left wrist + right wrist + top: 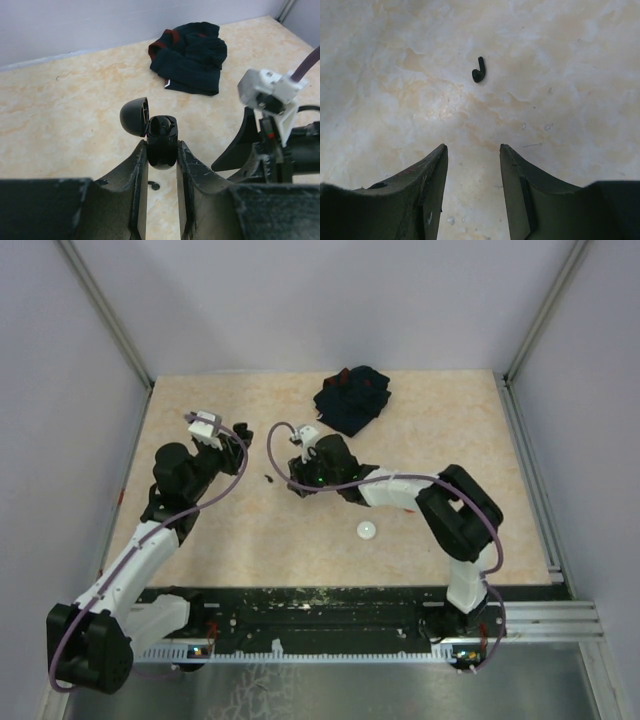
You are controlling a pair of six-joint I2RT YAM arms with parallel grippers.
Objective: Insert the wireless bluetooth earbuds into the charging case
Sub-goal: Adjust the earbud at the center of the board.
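Observation:
My left gripper [162,146] is shut on a black charging case [163,150], which it holds upright above the table. The case's round lid [134,116] is flipped open to the left, and something dark sits in the cavity [164,125]. A tiny black earbud [478,71] lies loose on the table [270,479], seen far below the case between the left fingers [154,186]. My right gripper [472,147] hangs open and empty just short of that earbud, with its fingers either side of bare table.
A crumpled dark navy cloth [352,398] lies at the back of the table. A white round puck [367,531] rests near the front, under the right arm. The right arm's wrist camera mount [270,90] sits close to the right of the left gripper.

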